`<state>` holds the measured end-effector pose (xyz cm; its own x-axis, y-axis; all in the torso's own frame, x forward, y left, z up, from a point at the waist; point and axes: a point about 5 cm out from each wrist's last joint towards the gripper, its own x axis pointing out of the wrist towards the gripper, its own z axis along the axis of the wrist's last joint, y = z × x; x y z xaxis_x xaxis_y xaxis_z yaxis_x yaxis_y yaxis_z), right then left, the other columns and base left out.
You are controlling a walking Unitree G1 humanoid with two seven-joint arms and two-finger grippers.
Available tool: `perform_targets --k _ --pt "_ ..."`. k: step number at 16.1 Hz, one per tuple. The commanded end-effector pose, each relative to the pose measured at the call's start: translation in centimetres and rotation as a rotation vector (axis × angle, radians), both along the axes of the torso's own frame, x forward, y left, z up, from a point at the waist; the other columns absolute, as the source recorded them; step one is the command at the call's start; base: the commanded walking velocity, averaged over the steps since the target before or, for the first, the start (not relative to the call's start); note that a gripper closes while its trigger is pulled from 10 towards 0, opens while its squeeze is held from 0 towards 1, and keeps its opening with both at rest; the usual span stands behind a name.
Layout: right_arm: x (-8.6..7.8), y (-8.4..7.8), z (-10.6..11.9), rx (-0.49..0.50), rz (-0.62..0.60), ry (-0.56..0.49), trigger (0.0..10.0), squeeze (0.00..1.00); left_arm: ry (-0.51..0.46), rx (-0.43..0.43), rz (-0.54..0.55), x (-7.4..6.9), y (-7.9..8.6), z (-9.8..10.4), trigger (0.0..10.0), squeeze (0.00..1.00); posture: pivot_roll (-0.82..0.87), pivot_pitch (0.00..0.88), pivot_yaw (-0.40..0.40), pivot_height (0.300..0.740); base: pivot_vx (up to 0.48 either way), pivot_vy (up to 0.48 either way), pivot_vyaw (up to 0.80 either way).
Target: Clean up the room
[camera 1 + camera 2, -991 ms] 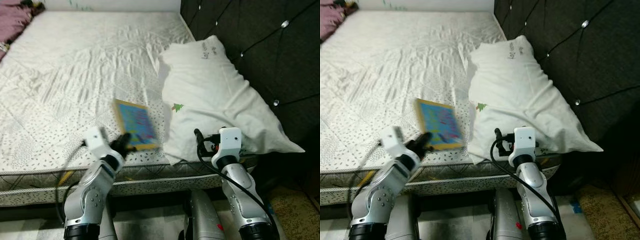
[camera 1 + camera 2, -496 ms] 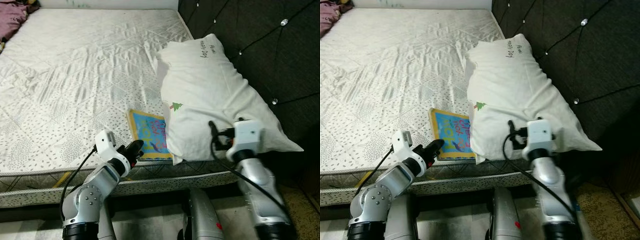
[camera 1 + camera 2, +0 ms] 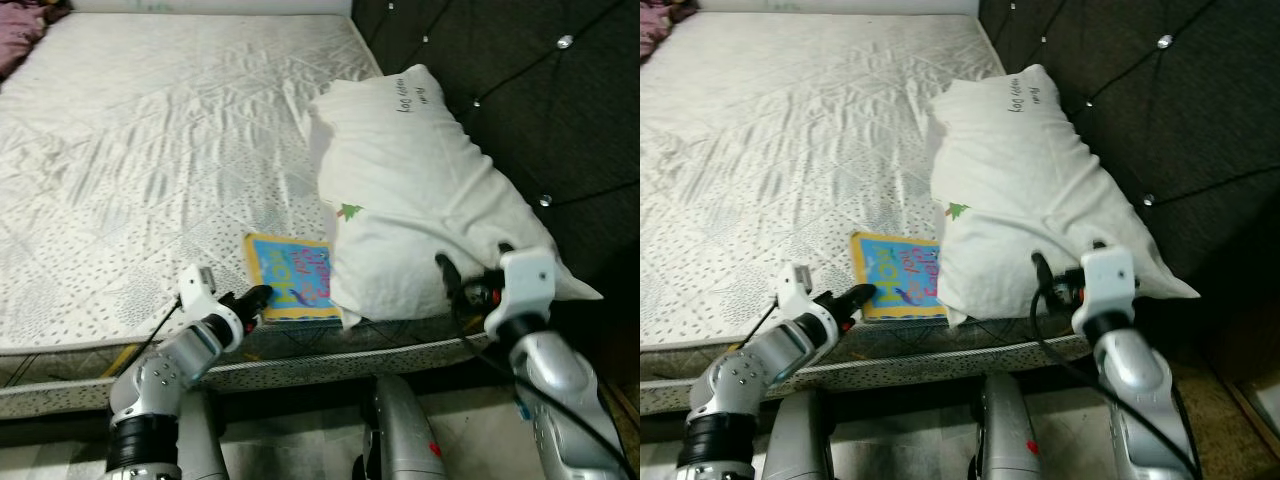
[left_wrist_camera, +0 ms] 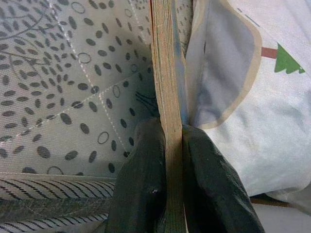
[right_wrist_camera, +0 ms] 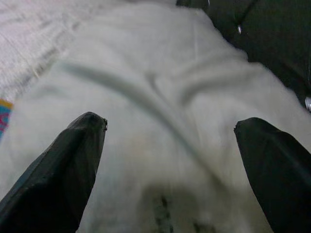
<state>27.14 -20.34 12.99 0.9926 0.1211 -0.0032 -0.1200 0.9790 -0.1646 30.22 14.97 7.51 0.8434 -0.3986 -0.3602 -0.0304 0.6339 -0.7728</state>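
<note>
Left tool: pinches the thin blue-and-yellow picture book.
Book: tilted up from bed, one edge under white pillow.
Right tool: wide, facing pillow.
Tip: slide book out slowly.

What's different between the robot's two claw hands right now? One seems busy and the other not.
The left gripper is shut, its fingers pinching the edge of the colourful book near the mattress edge; the right gripper is spread wide open and holds nothing. The left sits low at the bed's front edge, while the right faces the white pillow. Both have two long black fingers.
</note>
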Motion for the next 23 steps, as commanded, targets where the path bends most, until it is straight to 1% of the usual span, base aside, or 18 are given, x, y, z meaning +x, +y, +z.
perform_targets --k 1,2,3,4,5,6,7,8,9,10,12,14,15,17,18,20,22,23 --pt "0.0 -0.2 0.2 -0.011 -0.002 -0.002 10.0 0.00 0.039 0.038 0.007 -0.1 0.4 -0.8 10.0 0.00 -0.05 0.124 -0.060 0.527 0.000 0.000 0.00" --pt "0.1 0.0 0.2 -0.005 -0.013 -0.006 10.0 0.00 0.046 0.055 0.004 0.0 1.0 -1.1 10.0 0.00 -0.05 0.123 -0.057 0.527 0.000 0.000 0.00" --pt "0.2 0.2 0.3 -0.003 -0.011 -0.007 10.0 0.00 0.052 0.074 0.011 0.1 1.4 -1.3 10.0 0.81 -0.05 0.122 -0.053 0.527 0.000 0.000 0.00" --pt "0.2 0.3 0.3 -0.004 -0.010 -0.005 10.0 0.00 0.055 0.092 0.017 0.3 1.8 -1.4 10.0 1.00 -0.05 0.122 -0.053 0.527 0.000 0.000 0.00" --pt "0.2 0.3 0.3 -0.006 -0.012 -0.001 10.0 0.00 0.049 0.140 0.028 0.6 2.3 -1.5 10.0 1.00 -0.05 0.122 -0.053 0.527 0.000 0.000 0.00" --pt "0.2 0.3 0.3 -0.007 -0.012 -0.001 10.0 0.00 0.047 0.153 0.032 0.7 2.5 -1.5 10.0 1.00 -0.05 0.122 -0.053 0.527 0.000 0.000 0.00" --pt "0.3 0.2 0.2 -0.020 -0.014 -0.001 10.0 0.00 0.034 0.219 0.128 1.4 4.1 -1.2 10.0 1.00 -0.05 0.118 -0.055 0.527 0.000 0.000 0.00" --pt "0.2 0.2 0.1 -0.021 -0.015 0.001 10.0 0.00 0.036 0.228 0.126 1.4 4.3 -1.3 10.0 1.00 -0.05 0.118 -0.055 0.527 0.000 0.000 0.00" --pt "0.2 0.2 0.0 -0.024 -0.015 0.002 10.0 0.00 0.039 0.271 0.157 1.5 4.9 -1.3 10.0 1.00 -0.05 0.120 -0.058 0.527 0.000 0.000 0.00" --pt "0.2 0.2 -0.1 -0.025 -0.015 0.005 10.0 0.00 0.034 0.274 0.168 1.5 5.1 -1.3 10.0 1.00 -0.05 0.120 -0.058 0.527 0.000 0.000 0.00" --pt "0.0 0.4 -0.4 -0.028 -0.010 0.013 10.0 0.00 0.024 0.315 0.240 1.8 6.6 -1.2 10.0 1.00 -0.05 0.120 -0.058 0.527 0.000 0.000 0.00" --pt "0.1 0.5 -0.4 -0.030 -0.009 0.014 10.0 0.00 0.004 0.363 0.277 2.0 7.4 -1.1 10.0 1.00 -0.05 0.123 -0.063 0.527 0.000 0.000 0.00" --pt "0.1 0.5 -0.4 -0.032 -0.009 0.013 10.0 0.00 -0.018 0.392 0.263 2.2 7.4 -0.7 10.0 1.00 -0.05 0.122 -0.063 0.527 0.000 0.000 0.00" --pt "0.2 0.5 -0.4 -0.032 -0.009 0.012 10.0 0.00 -0.053 0.424 0.225 2.3 6.4 -0.4 10.0 1.00 -0.05 0.122 -0.063 0.527 0.000 0.000 0.00" --pt "0.3 0.6 -0.4 -0.031 -0.009 0.010 10.0 0.00 -0.135 0.438 0.227 2.3 5.2 0.6 10.0 1.00 -0.05 0.121 -0.060 0.527 0.000 0.000 0.00" --pt "0.3 0.8 -0.4 -0.029 -0.008 0.006 10.0 0.00 -0.257 0.507 0.223 1.1 3.2 1.8 10.0 1.00 -0.05 0.122 -0.057 0.527 0.000 0.000 0.00" --pt "0.4 1.0 -0.4 -0.026 -0.007 0.006 10.0 0.00 -0.306 0.539 0.194 0.5 2.2 2.3 10.0 1.00 -0.04 0.123 -0.058 0.527 0.000 0.000 0.00" --pt "0.4 1.1 -0.5 -0.024 -0.006 0.006 10.0 0.00 -0.339 0.526 0.128 0.1 0.5 2.6 10.0 1.00 -0.03 0.122 -0.062 0.527 0.000 0.000 0.00"
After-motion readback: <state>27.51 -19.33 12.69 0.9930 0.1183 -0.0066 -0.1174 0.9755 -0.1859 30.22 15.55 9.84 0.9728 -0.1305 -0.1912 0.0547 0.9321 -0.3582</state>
